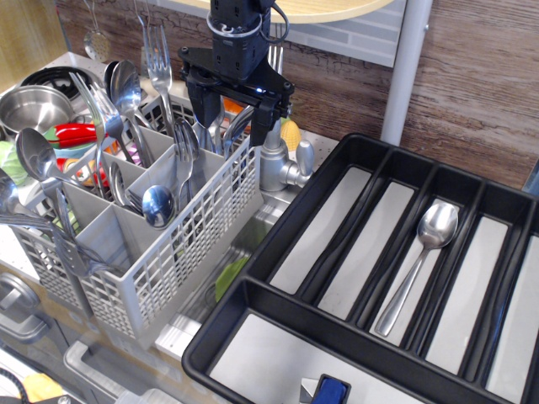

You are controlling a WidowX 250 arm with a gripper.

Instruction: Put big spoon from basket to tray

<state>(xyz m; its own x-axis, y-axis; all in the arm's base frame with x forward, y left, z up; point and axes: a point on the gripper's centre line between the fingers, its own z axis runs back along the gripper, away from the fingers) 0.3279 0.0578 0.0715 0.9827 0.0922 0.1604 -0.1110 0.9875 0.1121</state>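
Note:
The light grey lattice basket (189,252) stands at the left, with several spoons and forks upright in its compartments. Big spoons stand bowl-up in it, one at the back (126,84), one at the left (35,153), and a shorter one near the middle (157,205). The black tray (227,332) lies at the right; one big spoon (421,261) lies in its middle slot, bowl pointing away. My gripper (236,118) hangs over the basket's back right compartment. Its black fingers (199,103) are spread apart on either side of fork and spoon handles and hold nothing.
A round steel pot (34,105) sits behind the basket at the far left, with red toy vegetables beside it. A steel tap (282,164) stands between basket and tray. A grey post (406,67) rises behind the tray. A blue object (331,391) lies in the tray's front compartment.

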